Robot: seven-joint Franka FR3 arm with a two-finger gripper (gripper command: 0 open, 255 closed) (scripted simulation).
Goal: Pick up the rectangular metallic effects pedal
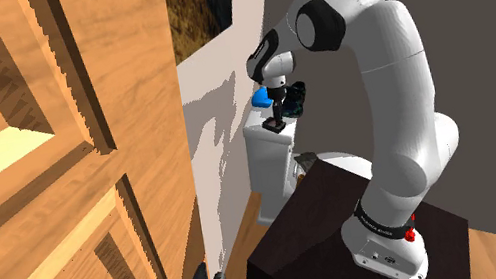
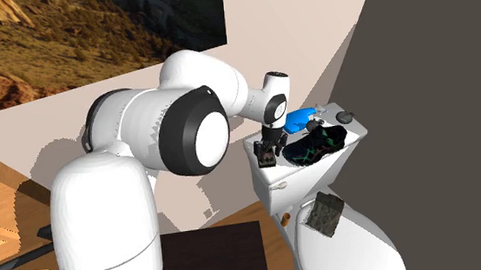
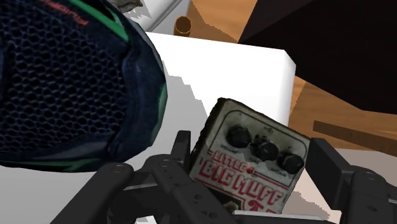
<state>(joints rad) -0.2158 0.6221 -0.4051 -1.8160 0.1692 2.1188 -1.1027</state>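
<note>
White and bulky, the arm [image 1: 398, 71] bends from its dark stand [image 1: 300, 227] over a white toilet tank [image 2: 273, 184] at the middle of the shoulder view, against a pale wall. On the tank lid lies a dark mesh sneaker [image 3: 63, 83] with green trim, at the upper left of the wrist view, and the silver-faced pedal [image 3: 254, 159] with three black knobs and red lettering sits lower right of it, near the lid's front edge. The black pincer [image 3: 251, 146] is open around the pedal's two sides, and a small blue object [image 2: 299, 119] rests behind the sneaker.
</note>
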